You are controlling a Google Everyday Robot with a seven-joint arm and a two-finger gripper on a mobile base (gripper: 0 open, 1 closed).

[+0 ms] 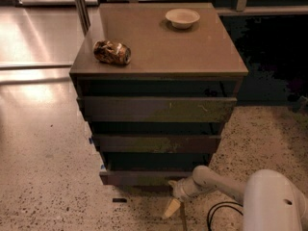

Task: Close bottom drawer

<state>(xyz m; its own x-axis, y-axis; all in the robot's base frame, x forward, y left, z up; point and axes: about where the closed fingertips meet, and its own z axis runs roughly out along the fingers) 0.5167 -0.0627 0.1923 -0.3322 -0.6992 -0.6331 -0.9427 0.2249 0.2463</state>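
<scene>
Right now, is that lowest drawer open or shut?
Open: the bottom drawer sticks out beyond the middle drawer front above it. The pincer hangs low, just in front of its right half.

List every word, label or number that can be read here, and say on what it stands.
No text can be read.
Crumpled pack on the cabinet top: print too blurred to read.
Bowl, bottom drawer, and gripper low in front of that drawer: no text visible.

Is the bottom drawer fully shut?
No: the bottom drawer juts out beyond the middle drawer, with the gripper low at its front.
</scene>
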